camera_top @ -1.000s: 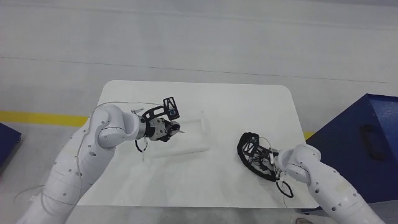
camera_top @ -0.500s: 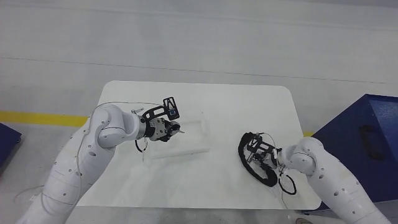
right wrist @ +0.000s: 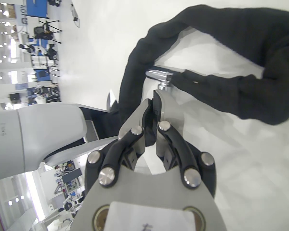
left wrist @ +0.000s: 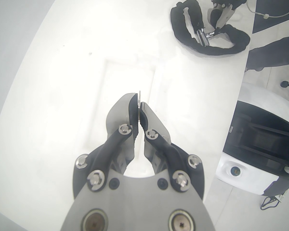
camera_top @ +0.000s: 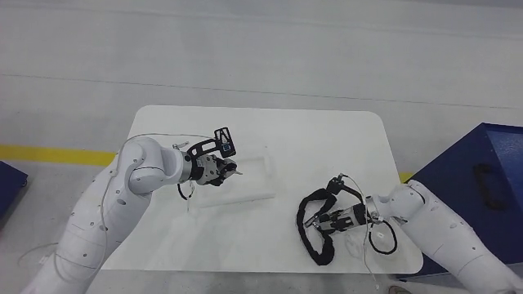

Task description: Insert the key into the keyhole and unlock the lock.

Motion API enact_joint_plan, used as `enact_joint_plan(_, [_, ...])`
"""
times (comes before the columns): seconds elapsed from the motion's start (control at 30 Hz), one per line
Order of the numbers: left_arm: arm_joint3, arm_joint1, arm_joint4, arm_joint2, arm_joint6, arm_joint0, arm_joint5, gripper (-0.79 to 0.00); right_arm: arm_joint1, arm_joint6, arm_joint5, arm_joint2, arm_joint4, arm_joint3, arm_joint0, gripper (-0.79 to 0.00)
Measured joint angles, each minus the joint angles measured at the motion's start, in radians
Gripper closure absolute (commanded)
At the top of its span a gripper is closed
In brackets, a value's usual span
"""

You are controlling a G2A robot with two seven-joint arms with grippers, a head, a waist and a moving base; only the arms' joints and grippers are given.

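My left gripper point(camera_top: 222, 168) hangs over the left-middle of the white table point(camera_top: 327, 135), shut on a thin metal key point(left wrist: 140, 95) that sticks out past its fingertips point(left wrist: 134, 100). The lock is a black cloth-covered chain point(camera_top: 310, 241) lying in a loop near the table's front right. Its shiny metal lock body point(left wrist: 202, 37) joins the two ends of the chain point(left wrist: 183, 33). My right gripper point(camera_top: 331, 218) is shut on the black sleeve right beside that metal body point(right wrist: 159, 74). Cloth is pinched between its fingers point(right wrist: 162, 106), and the chain point(right wrist: 231, 22) curves away beyond them.
A clear shallow tray point(camera_top: 245, 181) lies on the table under my left gripper, its outline showing as a faint rectangle point(left wrist: 128, 73). A dark blue bin point(camera_top: 482, 171) stands off the table's right side. The table's front edge runs close to the lock.
My right gripper has pulled the lock leftwards and towards the table's front edge, and the loop has stretched longer. The left arm and key have stayed still.
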Motion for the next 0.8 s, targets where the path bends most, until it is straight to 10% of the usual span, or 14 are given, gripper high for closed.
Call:
enact_joint_plan(0.27, [0.000, 0.000, 0.000, 0.000, 0.000, 0.000, 0.000, 0.000, 0.042, -0.083, -0.083, -0.056, -0.008, 0.030, 0.054, 0.000])
enact_joint_plan(0.5, [0.000, 0.000, 0.000, 0.000, 0.000, 0.000, 0.000, 0.000, 0.129, -0.296, -0.282, -0.094, -0.317, -0.006, 0.147, 0.000])
enact_joint_plan(0.57, [0.000, 0.000, 0.000, 0.000, 0.000, 0.000, 0.000, 0.000, 0.137, -0.302, -0.280, -0.084, -0.335, -0.039, 0.145, -0.320])
enact_joint_plan(0.6, [0.000, 0.000, 0.000, 0.000, 0.000, 0.000, 0.000, 0.000, 0.137, -0.301, -0.279, -0.084, -0.333, -0.038, 0.145, -0.785])
enact_joint_plan(0.8, [0.000, 0.000, 0.000, 0.000, 0.000, 0.000, 0.000, 0.000, 0.136, -0.300, -0.279, -0.085, -0.330, -0.034, 0.145, -0.785])
